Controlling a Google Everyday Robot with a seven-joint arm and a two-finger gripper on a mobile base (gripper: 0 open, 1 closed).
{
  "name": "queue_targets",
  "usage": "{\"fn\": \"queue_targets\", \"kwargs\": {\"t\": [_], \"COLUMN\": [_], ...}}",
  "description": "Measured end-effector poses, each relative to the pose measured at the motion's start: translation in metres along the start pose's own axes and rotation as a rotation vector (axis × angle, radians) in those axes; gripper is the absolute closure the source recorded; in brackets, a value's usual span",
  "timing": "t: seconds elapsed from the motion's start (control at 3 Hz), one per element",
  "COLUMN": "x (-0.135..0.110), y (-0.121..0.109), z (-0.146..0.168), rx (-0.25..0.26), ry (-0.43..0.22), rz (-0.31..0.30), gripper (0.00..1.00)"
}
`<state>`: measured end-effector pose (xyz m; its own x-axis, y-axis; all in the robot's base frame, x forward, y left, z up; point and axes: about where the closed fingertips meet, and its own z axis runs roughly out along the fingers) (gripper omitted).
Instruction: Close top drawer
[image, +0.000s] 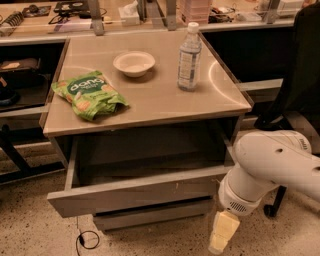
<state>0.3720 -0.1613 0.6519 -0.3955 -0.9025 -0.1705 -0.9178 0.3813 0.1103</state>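
Progress looks partial: your top drawer (135, 192) juts out from under the counter (150, 100), its box partly exposed, so the push home is left. Your end effector (223, 234) hangs low beside its right corner; open or closed, you cannot tell.

One word can be read. It is on the green bag (89, 94), which lies on the left side of the surface (160, 95). The word is in big white letters near the top of the bag, and it looks like "dang". The last letter is not clear. There is smaller print under it, too small to read. The bottle (189, 57) stands right of the middle of the surface with a pale label around its middle. The print on that label is too small to read. The tool (222, 236) is low on the right, near the floor.
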Motion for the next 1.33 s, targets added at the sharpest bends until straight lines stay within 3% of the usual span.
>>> {"fn": "queue_targets", "kwargs": {"t": [0.33, 1.33], "x": [0.0000, -0.0066], "y": [0.0000, -0.0080], "z": [0.0000, -0.0007], "rx": [0.000, 0.016], "ry": [0.000, 0.007], "rz": [0.000, -0.021], "gripper": [0.19, 0.89]}}
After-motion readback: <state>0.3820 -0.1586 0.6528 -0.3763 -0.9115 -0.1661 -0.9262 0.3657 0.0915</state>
